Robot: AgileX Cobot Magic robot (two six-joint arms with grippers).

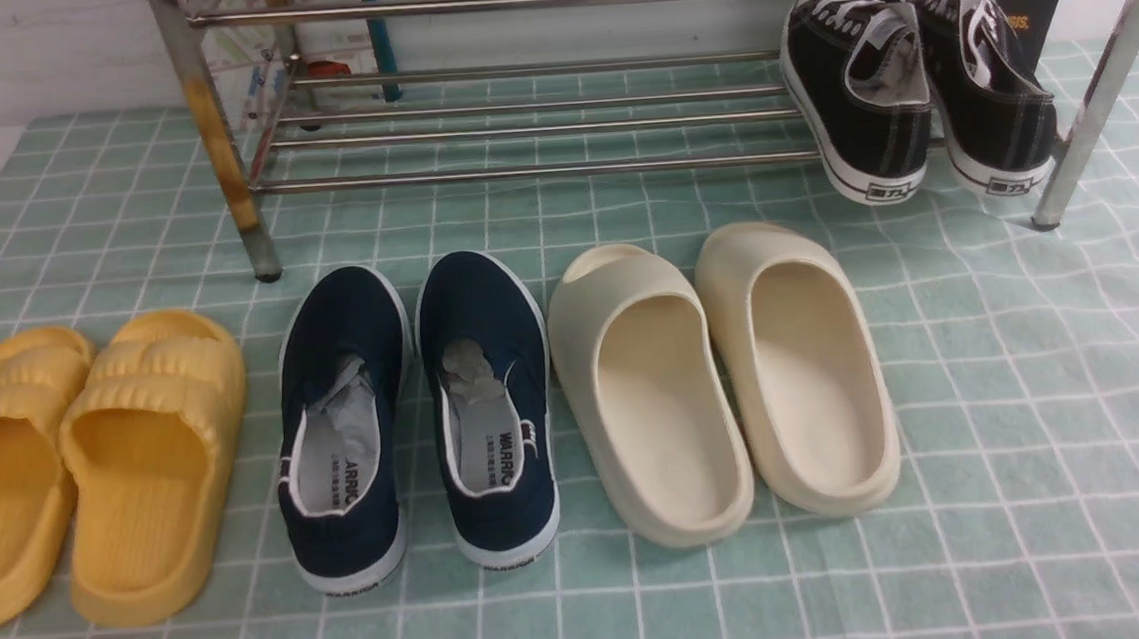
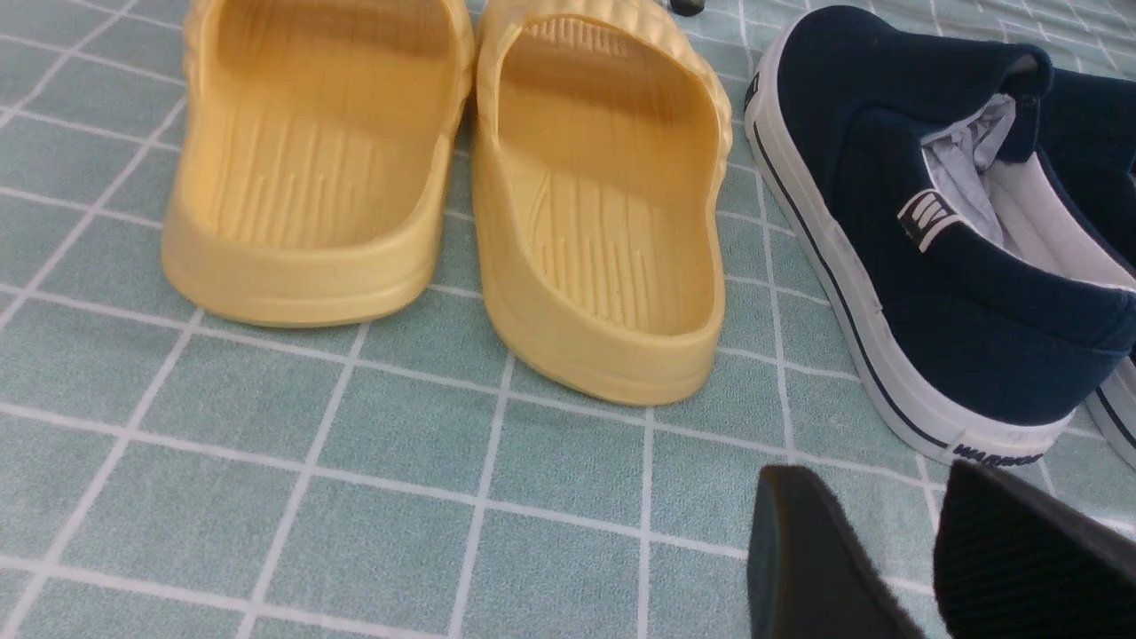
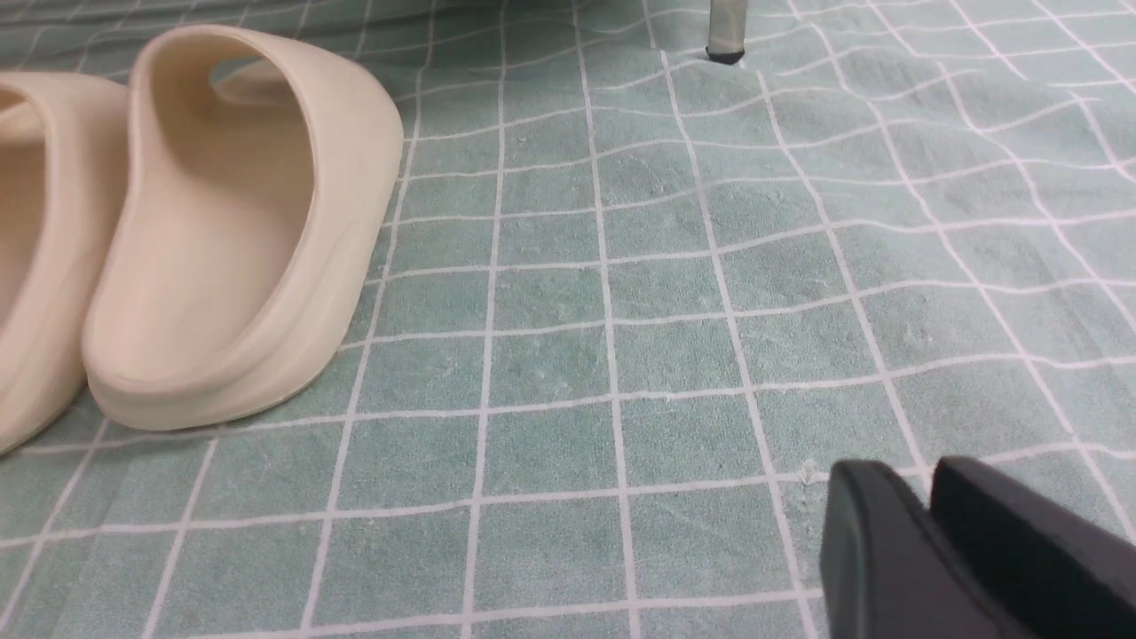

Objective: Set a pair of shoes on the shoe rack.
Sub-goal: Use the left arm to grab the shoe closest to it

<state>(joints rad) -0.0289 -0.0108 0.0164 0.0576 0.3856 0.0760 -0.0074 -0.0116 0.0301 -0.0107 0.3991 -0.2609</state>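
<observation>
Shoes point(image 1: 479, 311) sit before the rack point(image 1: 539, 171); left gripper point(image 2: 874, 484) parted, right gripper point(image 3: 905, 484) slightly parted, both empty.

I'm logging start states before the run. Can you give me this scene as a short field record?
target pair: navy shoes, side by side on checked cloth, between yellow slides and cream slides
shoe rack: behind them, black sneakers at its right end
left hand: open, near a navy heel
right hand: slightly open, holding nothing
task: not started
</observation>
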